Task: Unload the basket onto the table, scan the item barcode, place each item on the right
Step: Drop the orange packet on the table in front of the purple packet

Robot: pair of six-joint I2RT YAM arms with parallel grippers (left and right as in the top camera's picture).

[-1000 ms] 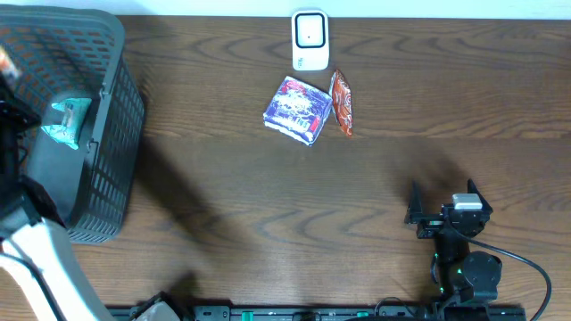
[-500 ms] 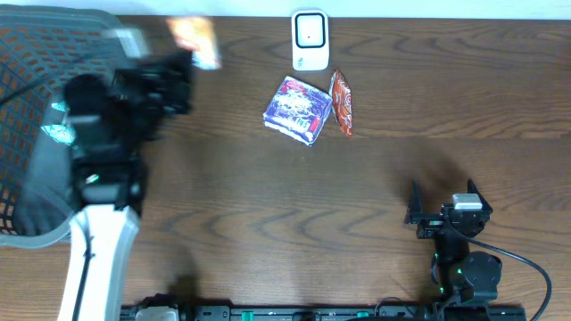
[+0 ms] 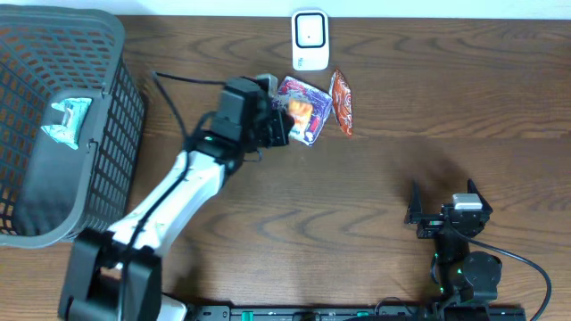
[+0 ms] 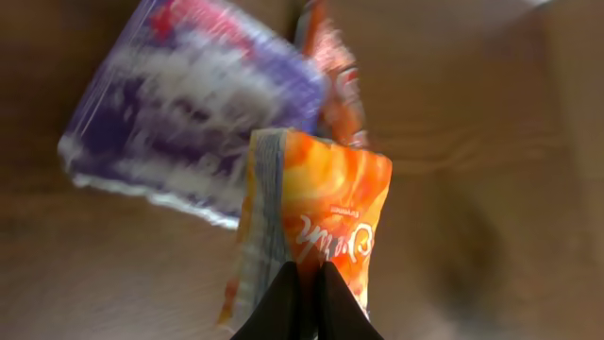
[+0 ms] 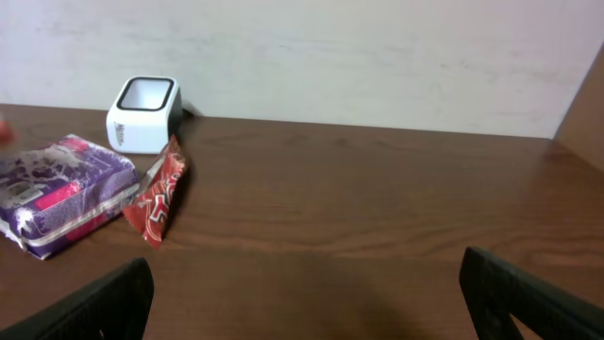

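Note:
My left gripper (image 3: 285, 121) is shut on an orange snack packet (image 3: 302, 113), its fingertips pinching the packet's bottom edge (image 4: 326, 212). The left gripper (image 4: 307, 283) holds it just above a purple packet (image 4: 179, 123) lying flat on the table. The white barcode scanner (image 3: 310, 39) stands at the back edge, a little beyond the held packet. A red packet (image 3: 342, 104) lies right of the purple packet (image 3: 314, 127). My right gripper (image 3: 443, 189) rests open near the front right, nothing between its fingers (image 5: 94, 307).
A dark mesh basket (image 3: 111, 107) fills the far left, with a teal item (image 3: 67, 122) inside. From the right wrist, the scanner (image 5: 143, 113), purple packet (image 5: 57, 184) and red packet (image 5: 160, 194) sit against a pale wall.
My left arm swung from the basket rightward across the table, carrying the orange packet to above the purple packet. The right arm stayed still.

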